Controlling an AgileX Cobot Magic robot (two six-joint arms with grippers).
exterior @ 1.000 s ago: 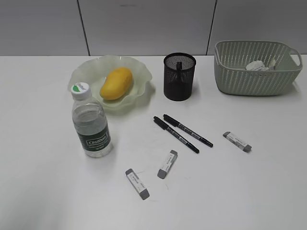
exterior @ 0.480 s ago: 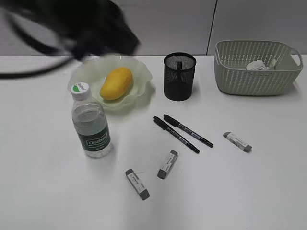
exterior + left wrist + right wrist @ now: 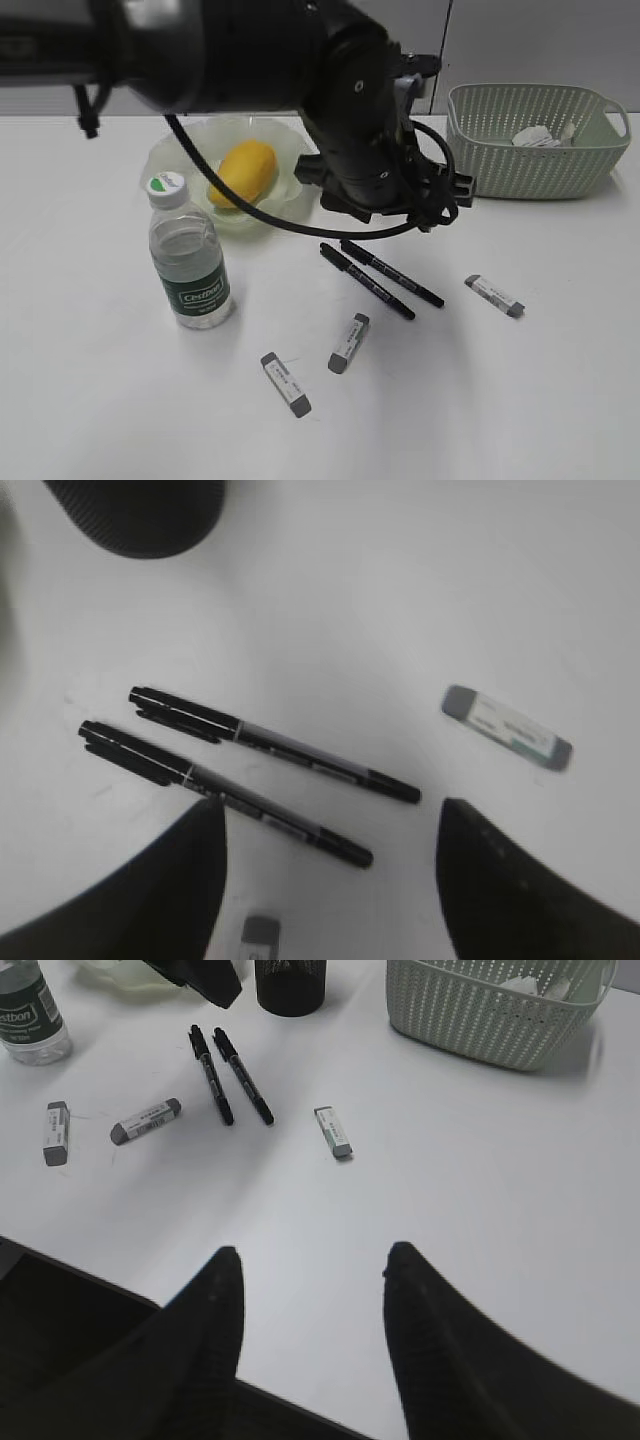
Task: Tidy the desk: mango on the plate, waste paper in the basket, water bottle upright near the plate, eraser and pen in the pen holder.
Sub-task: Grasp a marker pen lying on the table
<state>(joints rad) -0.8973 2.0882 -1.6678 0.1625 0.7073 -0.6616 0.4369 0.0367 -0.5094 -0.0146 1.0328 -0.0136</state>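
Left fingers [image 3: 170,880] spread, above two pens [image 3: 270,745], not touching

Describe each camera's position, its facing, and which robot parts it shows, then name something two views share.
Exterior: raised in front, slanting down at the desk; left arm crosses it.
Left wrist: on that arm, looking down at two pens; open fingers frame it.
Right wrist: low at the desk edge, facing the basket; open fingers show.
All share the pens.

The bulky black left arm [image 3: 360,130] reaches in from the tabletop's far left corner toward its middle. Its hand [image 3: 330,880] hangs empty, jaws apart. The right hand [image 3: 310,1330], jaws spread, holds nothing above the near edge.
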